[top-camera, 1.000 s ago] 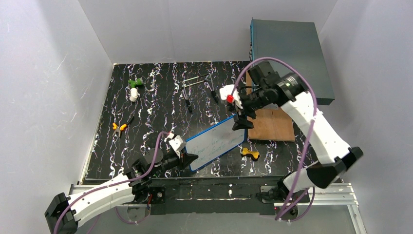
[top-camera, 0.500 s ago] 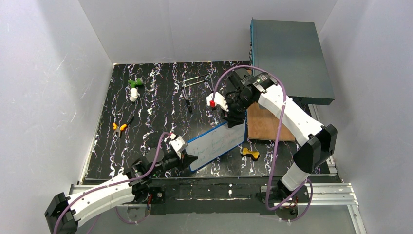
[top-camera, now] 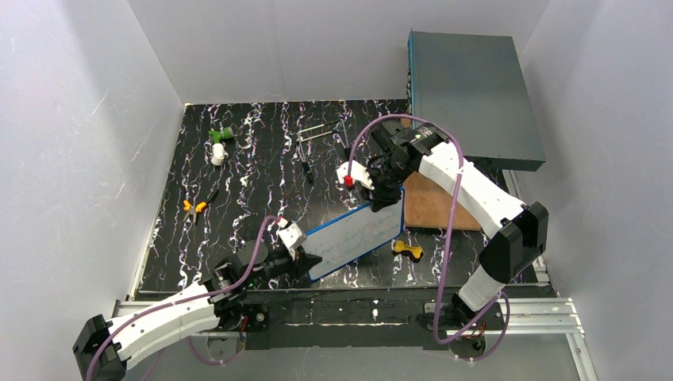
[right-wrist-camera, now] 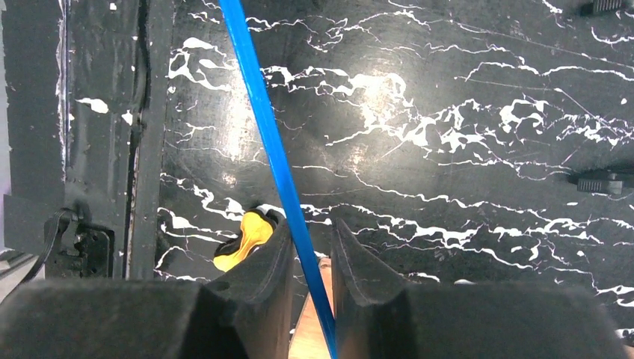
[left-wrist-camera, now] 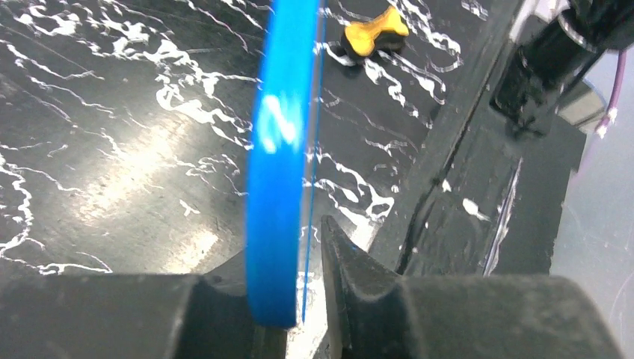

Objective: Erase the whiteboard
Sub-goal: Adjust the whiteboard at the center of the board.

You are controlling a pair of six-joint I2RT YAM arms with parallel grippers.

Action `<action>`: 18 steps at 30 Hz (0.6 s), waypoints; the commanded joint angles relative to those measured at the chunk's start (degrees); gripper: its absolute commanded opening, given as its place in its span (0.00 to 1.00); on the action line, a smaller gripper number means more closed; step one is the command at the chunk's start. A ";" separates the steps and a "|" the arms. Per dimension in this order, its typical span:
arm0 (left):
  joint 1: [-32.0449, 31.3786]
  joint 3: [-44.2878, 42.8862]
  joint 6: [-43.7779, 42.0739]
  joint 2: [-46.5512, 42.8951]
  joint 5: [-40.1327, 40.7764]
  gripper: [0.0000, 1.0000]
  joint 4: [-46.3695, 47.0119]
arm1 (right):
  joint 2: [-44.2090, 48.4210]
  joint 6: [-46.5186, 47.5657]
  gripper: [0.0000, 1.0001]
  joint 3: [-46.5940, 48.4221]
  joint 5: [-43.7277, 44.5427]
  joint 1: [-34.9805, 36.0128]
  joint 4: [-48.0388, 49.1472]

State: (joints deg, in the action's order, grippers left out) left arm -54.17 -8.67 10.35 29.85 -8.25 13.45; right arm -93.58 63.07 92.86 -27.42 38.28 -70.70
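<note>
Since a second ago the right arm has swung in from the grey box (top-camera: 472, 87) side, and its jaws have narrowed.

From above, the whiteboard (top-camera: 355, 240) sits aslant near the front of the tabletop (top-camera: 262, 182), its white face up and faint writing still on it. The left tool (top-camera: 304, 258) is at its near-left corner. The right tool (top-camera: 379, 198) is on its far edge, by the wooden board (top-camera: 440, 202). A yellow piece (top-camera: 408, 251) lies just beside the whiteboard's right end. Whether the whiteboard touches the tabletop I cannot tell.

At the left wrist, the whiteboard (left-wrist-camera: 280, 149) shows edge-on, a blue frame running away between the fingers. The left tool (left-wrist-camera: 288, 262) is opening around that frame, low at the corner. The yellow piece (left-wrist-camera: 371, 35) lies beyond on the tabletop (left-wrist-camera: 112, 149).

At the right wrist, the whiteboard (right-wrist-camera: 273, 149) is again a thin blue line. The right tool (right-wrist-camera: 308, 232) straddles it, jaws close on either side with a sliver of gap on one side; I cannot tell whether it grips yet. The yellow piece (right-wrist-camera: 243, 239) sits behind one finger.

Risks, as I judge them: no eraser shows in either tool, so with both tools on the frame nothing is free to wipe. If the right tool closes off-centre, it could twist the whiteboard against the left tool's loosening jaws and pop it loose. A dropped whiteboard would likely land on the yellow piece or slide off the front edge.
</note>
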 commanded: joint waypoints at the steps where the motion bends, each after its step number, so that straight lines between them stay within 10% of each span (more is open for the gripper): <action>1: 0.12 -5.64 1.16 -3.74 1.25 0.28 0.18 | -0.55 1.32 0.01 -1.64 -0.28 0.50 -2.20; 9: 0.12 -12.61 -2.34 -6.33 0.33 0.65 -7.06 | 0.88 2.09 0.01 -2.05 -2.25 0.56 -3.24; 18: 0.16 -30.15 -15.49 2.13 -1.01 0.80 -23.91 | 2.61 1.90 0.01 -3.39 -2.20 1.69 -2.28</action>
State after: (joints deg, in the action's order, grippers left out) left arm -54.00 -30.98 1.37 28.21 -7.09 -2.28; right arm -91.94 64.71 90.43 -29.65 38.94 -72.51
